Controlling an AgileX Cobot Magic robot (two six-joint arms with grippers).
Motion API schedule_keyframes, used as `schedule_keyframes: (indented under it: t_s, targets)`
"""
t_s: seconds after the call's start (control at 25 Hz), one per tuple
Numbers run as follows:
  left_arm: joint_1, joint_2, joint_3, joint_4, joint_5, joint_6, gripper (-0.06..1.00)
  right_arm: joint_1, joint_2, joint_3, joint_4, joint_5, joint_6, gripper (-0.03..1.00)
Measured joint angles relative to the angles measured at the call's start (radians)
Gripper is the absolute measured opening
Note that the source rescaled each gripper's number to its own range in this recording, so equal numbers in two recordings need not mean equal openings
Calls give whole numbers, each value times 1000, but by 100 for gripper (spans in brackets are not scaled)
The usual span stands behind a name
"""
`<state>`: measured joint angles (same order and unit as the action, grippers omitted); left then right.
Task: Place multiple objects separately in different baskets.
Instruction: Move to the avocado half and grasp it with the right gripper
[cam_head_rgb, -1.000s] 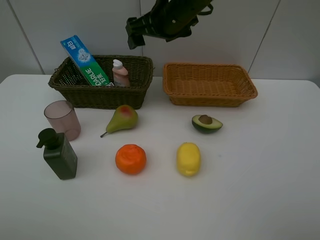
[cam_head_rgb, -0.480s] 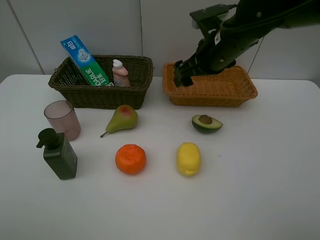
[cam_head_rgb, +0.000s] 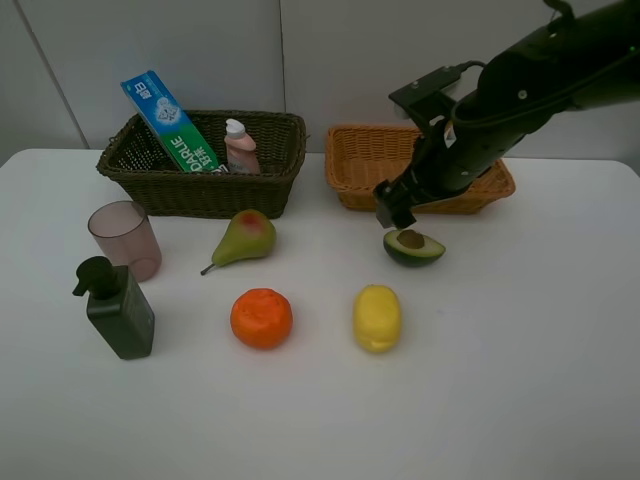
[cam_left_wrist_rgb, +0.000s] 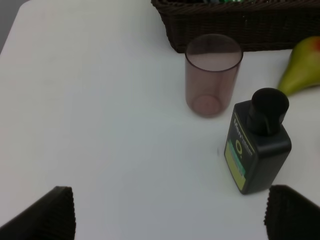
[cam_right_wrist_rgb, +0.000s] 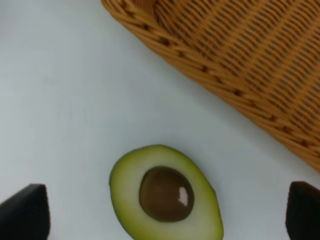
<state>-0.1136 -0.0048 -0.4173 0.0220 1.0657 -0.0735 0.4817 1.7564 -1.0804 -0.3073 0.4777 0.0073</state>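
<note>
Fingers on the right gripper (cam_head_rgb: 393, 210) are spread as wide as they go, w/ nothing between them. In the exterior high view it hangs just above the avocado half (cam_head_rgb: 413, 247), at the side nearest the light orange-tan basket (cam_head_rgb: 352, 178); contact w/ the fruit can't be judged. That basket holds no objects. The dark olive-brown basket (cam_head_rgb: 200, 192) sits to its left w/ the blue-green toothpaste box (cam_head_rgb: 168, 120) leaning up over its rim and the small pink bottle (cam_head_rgb: 240, 146) upright beside the box. On the white table (cam_head_rgb: 500, 390), in front of the dark basket: pear (cam_head_rgb: 245, 238), then orange (cam_head_rgb: 262, 318) and lemon (cam_head_rgb: 377, 318) side by side but apart. At far left the translucent pink cup (cam_head_rgb: 125, 240) stands upright, dark green pump bottle (cam_head_rgb: 120, 312) just in front of it. Left arm not seen here.

Left wrist view: left gripper (cam_left_wrist_rgb: 170, 215) is fully apart, both dark tips at the frame edges over bare table, gripping nothing. Cup and pump bottle stand near each other beyond the tips; a bit of pear and the dark basket wall show further off.

Right wrist view: both fingertips (cam_right_wrist_rgb: 22, 210) sit wide at either side, avocado half between them, cut face and pit up, lying on the table close to the tan basket's outer wall but not touching it.
</note>
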Motion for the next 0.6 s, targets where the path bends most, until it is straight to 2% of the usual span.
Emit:
schedule_keyframes:
  t_s: [0.6]
  targets:
    - [0, 0, 0, 0, 0, 0, 100, -28, 140, 28, 35, -74, -1, 100]
